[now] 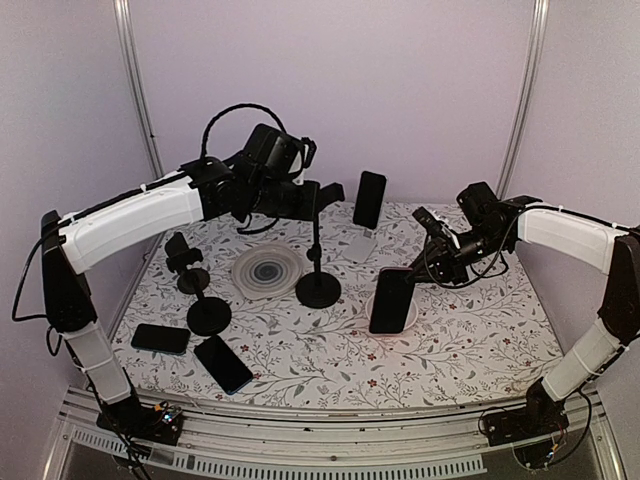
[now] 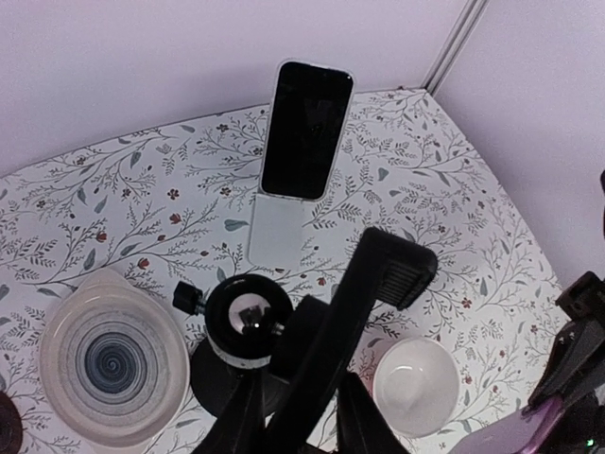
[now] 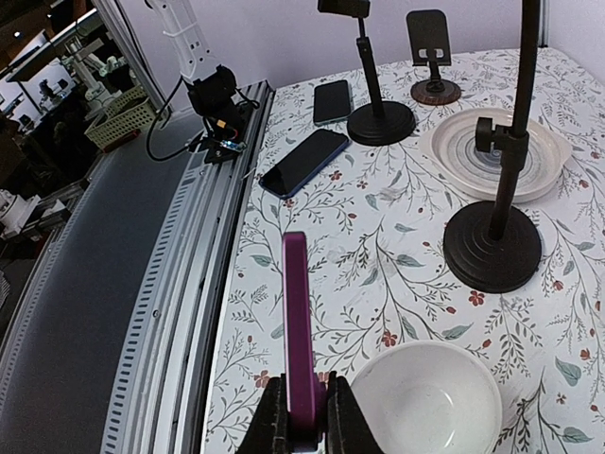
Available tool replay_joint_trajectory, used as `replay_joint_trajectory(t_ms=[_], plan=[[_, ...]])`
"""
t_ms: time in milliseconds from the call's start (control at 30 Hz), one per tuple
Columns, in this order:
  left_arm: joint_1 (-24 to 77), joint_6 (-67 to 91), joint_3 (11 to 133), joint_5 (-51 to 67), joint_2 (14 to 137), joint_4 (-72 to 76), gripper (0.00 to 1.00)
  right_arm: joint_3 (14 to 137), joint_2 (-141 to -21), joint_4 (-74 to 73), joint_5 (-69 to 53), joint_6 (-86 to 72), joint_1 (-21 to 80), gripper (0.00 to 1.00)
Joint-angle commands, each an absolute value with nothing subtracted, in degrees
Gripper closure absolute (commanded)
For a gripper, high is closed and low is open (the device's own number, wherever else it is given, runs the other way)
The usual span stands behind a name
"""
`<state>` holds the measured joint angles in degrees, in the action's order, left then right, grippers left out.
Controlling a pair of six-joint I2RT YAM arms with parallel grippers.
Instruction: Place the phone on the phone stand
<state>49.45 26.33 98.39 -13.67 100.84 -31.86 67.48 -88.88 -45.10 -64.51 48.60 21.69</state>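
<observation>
My right pincer is closed narrow on the purple-cased phone, one finger on each flat side, so the phone's thin edge runs straight out from me. Seen from above, the phone hangs upright over the right half of the flowered table. A white bowl sits just beside the phone. From above the phone's lower part stands in front of the bowl, and I cannot tell whether the two touch. Further out is the tall phone stand, its round black base on the table and well apart from the phone.

My left pincer is up at the top of that stand, with its fingers on either side of the black clamp head. The gap is narrow, but it is black on black there, and I cannot tell whether the fingers press on the clamp or only flank it.

At the back of the table a second phone leans on a white stand. A clear ribbed dish lies left of the tall stand's base. Near the front left, a dark phone and a blue phone lie flat, close to a short black stand and a smaller stand
</observation>
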Motion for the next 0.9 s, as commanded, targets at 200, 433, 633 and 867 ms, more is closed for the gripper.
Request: replay_joint_trajectory(t_ms=[200, 433, 633, 867], plan=[[47.81, 10.86, 97.86, 0.24, 100.64, -19.36, 1.0, 67.06, -87.08, -43.54, -65.92, 47.41, 21.62, 1.0], [47.32, 5.74, 102.13, 5.7, 104.3, -15.41, 1.0, 66.88, -86.73, -43.23, -65.66, 46.94, 21.64, 1.0], [45.1, 5.17, 108.72, 9.58, 109.32, -17.55, 1.0, 66.78, -86.32, -43.03, -65.51, 46.58, 21.67, 1.0], [42.96, 6.98, 113.91, 14.42, 114.67, -20.5, 1.0, 66.58, -86.44, -42.94, -65.39, 46.48, 21.62, 1.0]])
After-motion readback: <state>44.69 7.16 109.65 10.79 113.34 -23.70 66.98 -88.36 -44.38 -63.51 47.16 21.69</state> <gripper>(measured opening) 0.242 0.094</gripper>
